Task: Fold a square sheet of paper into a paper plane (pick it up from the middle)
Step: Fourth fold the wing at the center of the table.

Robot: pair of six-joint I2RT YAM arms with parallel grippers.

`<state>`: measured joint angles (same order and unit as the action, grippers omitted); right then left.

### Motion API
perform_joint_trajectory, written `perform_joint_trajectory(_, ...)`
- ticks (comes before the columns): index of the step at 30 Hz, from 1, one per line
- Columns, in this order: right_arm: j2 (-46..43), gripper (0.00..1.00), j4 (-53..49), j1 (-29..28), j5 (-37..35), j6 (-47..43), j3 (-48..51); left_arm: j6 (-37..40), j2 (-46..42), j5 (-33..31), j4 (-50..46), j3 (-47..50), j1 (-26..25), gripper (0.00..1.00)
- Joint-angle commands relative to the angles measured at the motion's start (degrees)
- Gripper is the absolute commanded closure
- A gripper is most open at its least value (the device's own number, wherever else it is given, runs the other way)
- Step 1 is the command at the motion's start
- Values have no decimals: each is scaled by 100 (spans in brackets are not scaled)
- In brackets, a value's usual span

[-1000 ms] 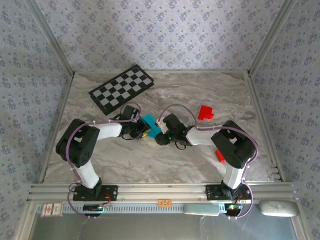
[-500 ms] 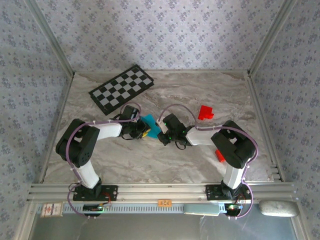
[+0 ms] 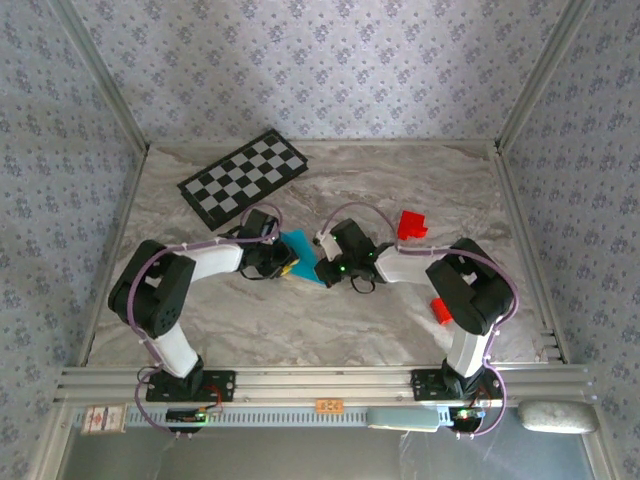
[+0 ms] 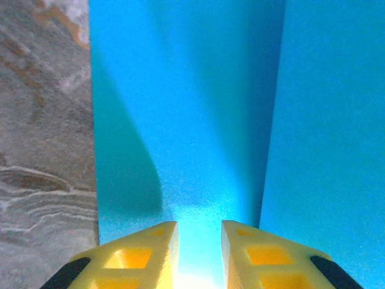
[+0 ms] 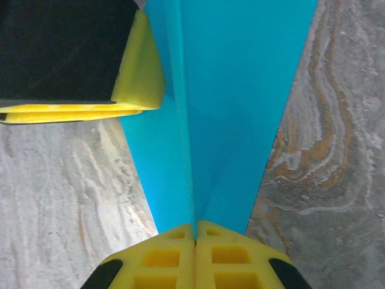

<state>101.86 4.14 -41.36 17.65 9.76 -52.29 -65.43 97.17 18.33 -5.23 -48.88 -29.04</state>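
The square sheet of paper (image 3: 304, 256) lies bright cyan on the marble table, between my two grippers. In the right wrist view the paper (image 5: 240, 90) rises into a raised centre crease. My right gripper (image 5: 195, 225) is shut on the near end of that crease, its yellow fingers pressed together. It sits at the sheet's right edge (image 3: 323, 268). My left gripper (image 4: 200, 225) stands over the paper (image 4: 198, 108) with a narrow gap between its fingers and flat cyan showing in the gap. The same gripper (image 3: 283, 263) is at the sheet's left side, and one of its fingers (image 5: 72, 54) shows across the paper.
A black-and-white checkered board (image 3: 243, 177) lies at the back left. One red block (image 3: 410, 224) sits behind the right forearm, another (image 3: 440, 311) beside the right arm's elbow. Frame posts and papered walls border the marble table (image 3: 300, 330).
My right gripper has closed its jaws onto the paper's crease. The left gripper has stayed in place over the sheet.
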Motion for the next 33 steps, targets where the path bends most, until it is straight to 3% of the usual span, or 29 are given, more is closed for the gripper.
perform_joint_trajectory(1,139,94,-503,4,241,226,-272,224,-248,-172,-249,-30,-41,76)
perform_joint_trajectory(21,553,95,-1462,-55,645,403,-910,286,-58,-285,-179,116,-43,79)
perform_joint_trajectory(33,666,95,-1357,113,1103,714,-878,342,-132,-246,-86,175,-46,80)
